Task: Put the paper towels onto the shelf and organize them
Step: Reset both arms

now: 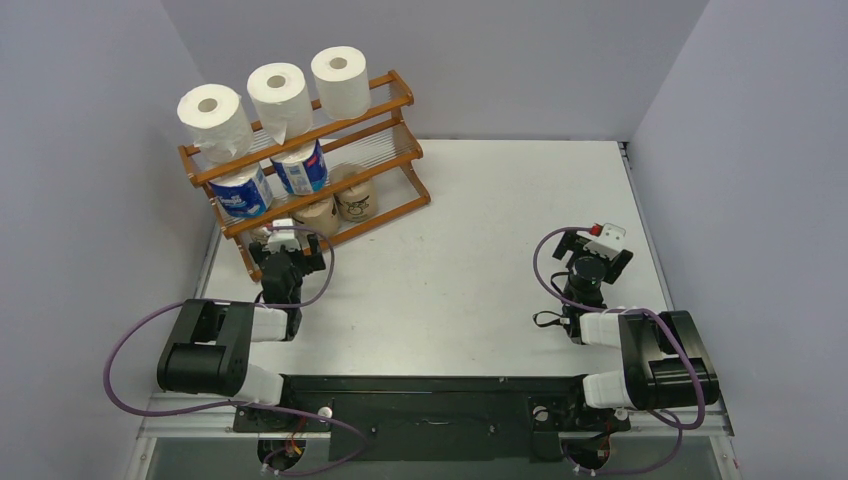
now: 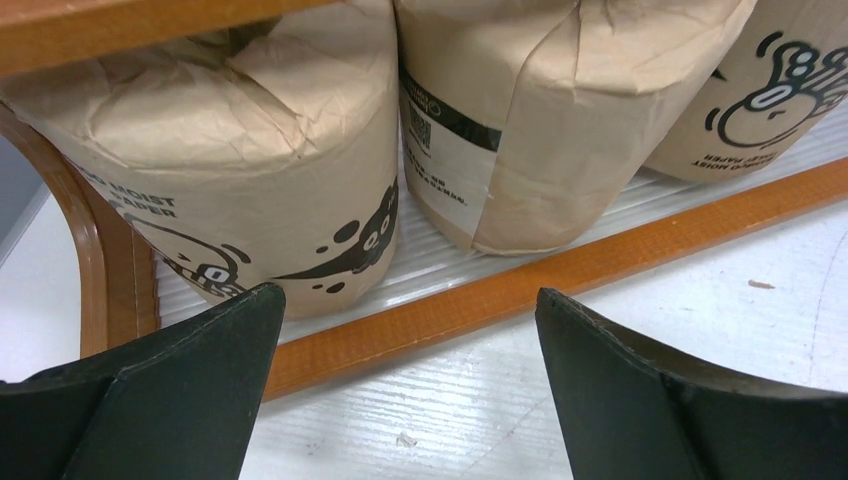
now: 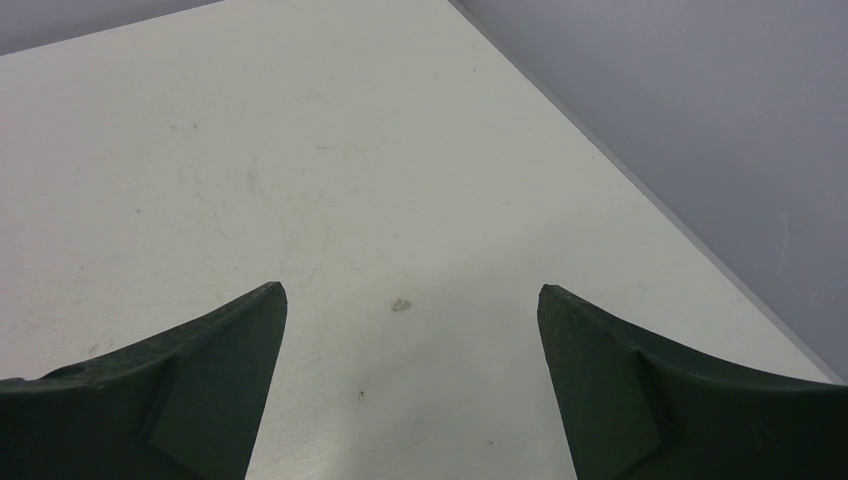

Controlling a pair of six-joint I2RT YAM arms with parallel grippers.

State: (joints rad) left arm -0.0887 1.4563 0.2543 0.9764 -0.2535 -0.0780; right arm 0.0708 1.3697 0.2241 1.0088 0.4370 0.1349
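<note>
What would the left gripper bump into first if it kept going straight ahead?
The left gripper would likely hit the front rail of the shelf, or the brown rolls right behind it; depth is unclear.

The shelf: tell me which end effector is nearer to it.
Left. The left end effector sits at the shelf, facing its brown rolls; the right end effector hovers over the table far to the shelf's right.
</note>
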